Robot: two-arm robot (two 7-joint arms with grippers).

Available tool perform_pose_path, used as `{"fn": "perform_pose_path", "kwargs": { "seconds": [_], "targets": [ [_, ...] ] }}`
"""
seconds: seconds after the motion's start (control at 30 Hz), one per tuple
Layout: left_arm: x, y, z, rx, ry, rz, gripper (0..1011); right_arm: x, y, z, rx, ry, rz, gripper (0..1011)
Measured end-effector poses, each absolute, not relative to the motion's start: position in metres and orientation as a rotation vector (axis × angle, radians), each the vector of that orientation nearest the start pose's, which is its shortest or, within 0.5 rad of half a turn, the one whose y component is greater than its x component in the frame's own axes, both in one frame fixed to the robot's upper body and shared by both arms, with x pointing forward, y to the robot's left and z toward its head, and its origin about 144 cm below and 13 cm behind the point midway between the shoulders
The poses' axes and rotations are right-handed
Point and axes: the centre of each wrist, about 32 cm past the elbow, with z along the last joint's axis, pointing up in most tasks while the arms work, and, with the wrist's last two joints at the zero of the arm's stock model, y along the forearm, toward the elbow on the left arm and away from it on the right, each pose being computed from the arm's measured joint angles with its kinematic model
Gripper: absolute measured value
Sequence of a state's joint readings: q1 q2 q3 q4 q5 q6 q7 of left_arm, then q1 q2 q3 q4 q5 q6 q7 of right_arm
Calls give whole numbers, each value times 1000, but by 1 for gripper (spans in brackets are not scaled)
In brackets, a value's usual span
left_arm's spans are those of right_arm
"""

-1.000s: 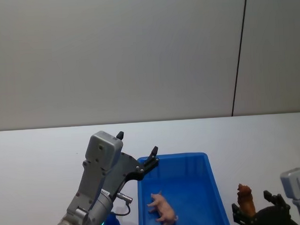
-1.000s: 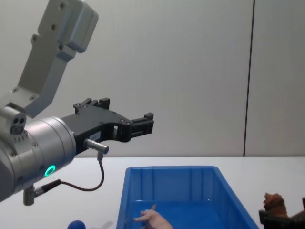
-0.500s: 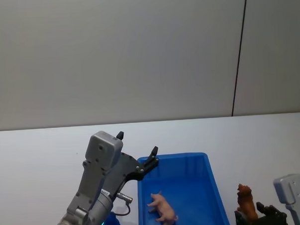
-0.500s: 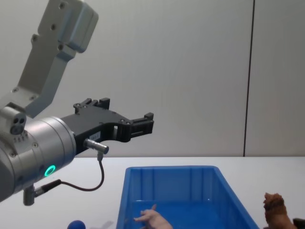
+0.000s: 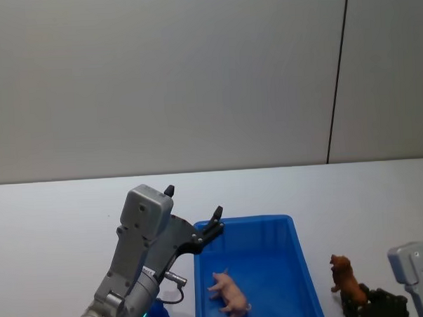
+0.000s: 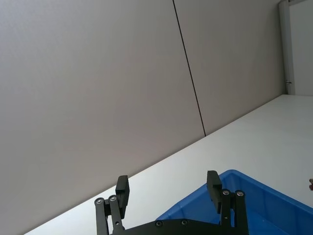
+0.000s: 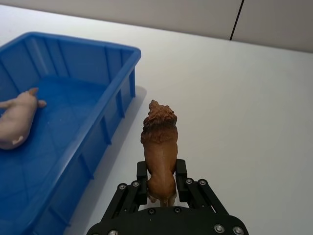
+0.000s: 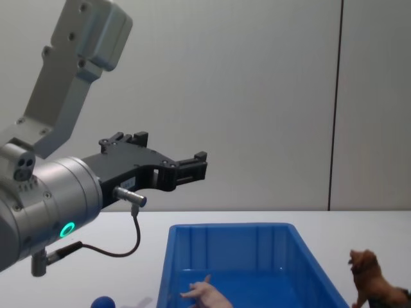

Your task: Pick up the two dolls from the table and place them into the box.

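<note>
As the items now lie, one doll of two is stowed and the other is in hand.

Item 1, pig doll (image 5: 229,296): pale pink and thin-legged. It lies on its side on the floor of the blue plastic bin (image 5: 256,220), toward the left side. Placed; nothing further owed on it.

Item 2, lion doll (image 7: 159,147): reddish-brown and maned. It is pinched at the hindquarters between the fingers of the right gripper (image 7: 161,172), with its head pointing away from the wrist and raised. It is just outside the bin's right wall, with the white surface (image 7: 244,98) around it. Whether there is a gap under its forepaws or they rest on the surface cannot be made out for certain.

Item 3, left gripper (image 6: 167,182): fingers spread wide and holding nothing, it hovers well above the bin's left side. Judged idle.

Item 4, small blue round object (image 5: 156,314): on the surface just beside the bin's left wall, under the left arm. No part in the task.

Progress: a little past halfway. Outstanding: carry the lion doll sideways over the rim, lower it onto a bare part of the bin floor beside the pig doll, and release. The rim is thick and the wall slopes, so the doll wants enough height to clear it.
</note>
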State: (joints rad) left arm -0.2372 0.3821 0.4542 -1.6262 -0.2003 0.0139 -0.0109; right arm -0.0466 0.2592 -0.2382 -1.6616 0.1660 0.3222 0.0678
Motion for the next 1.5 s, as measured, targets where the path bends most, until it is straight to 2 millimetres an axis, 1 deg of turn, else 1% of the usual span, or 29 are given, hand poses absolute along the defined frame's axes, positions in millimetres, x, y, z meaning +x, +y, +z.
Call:
{"fn": "perform_pose_path", "kwargs": {
  "seconds": [0.23,0.57,0.77,0.87,0.93,1.2,1.23,1.27,1.3,1.33,1.37,1.43,1.47,1.5],
  "targets": [
    [492,198,1204,61,-268,1124,1001,434,-223,1153,-299,121,-1258,322],
    [492,198,1204,61,-268,1124,1001,437,-223,1176,-218,31,-1229,322],
    [492,198,1204,61,-268,1124,1001,445,-219,1188,-168,8,-1170,322],
    [492,198,1204,61,-268,1124,1001,451,-214,1194,-141,5,-1124,322],
    [492,198,1204,61,-268,1124,1001,454,-212,1196,-136,5,-1114,322],
    [492,198,1204,61,-268,1124,1001,475,-194,1199,-119,34,-1013,325],
    [492,198,1204,61,-268,1124,1001,475,-194,1199,-119,34,-1013,337],
    [492,198,1204,61,-268,1124,1001,478,-192,1199,-119,38,-1003,382],
    [492,198,1204,61,-268,1124,1001,479,-190,1199,-119,40,-998,400],
    [492,198,1204,61,-268,1124,1001,481,-188,1199,-120,45,-988,455],
    [492,198,1204,61,-268,1124,1001,483,-187,1199,-120,48,-985,455],
    [492,198,1204,61,-268,1124,1001,485,-185,1198,-123,53,-978,515],
    [492,198,1204,61,-268,1124,1001,486,-184,1198,-123,55,-976,576],
    [492,198,1204,61,-268,1124,1001,487,-183,1198,-124,57,-975,592]
  ]
}}
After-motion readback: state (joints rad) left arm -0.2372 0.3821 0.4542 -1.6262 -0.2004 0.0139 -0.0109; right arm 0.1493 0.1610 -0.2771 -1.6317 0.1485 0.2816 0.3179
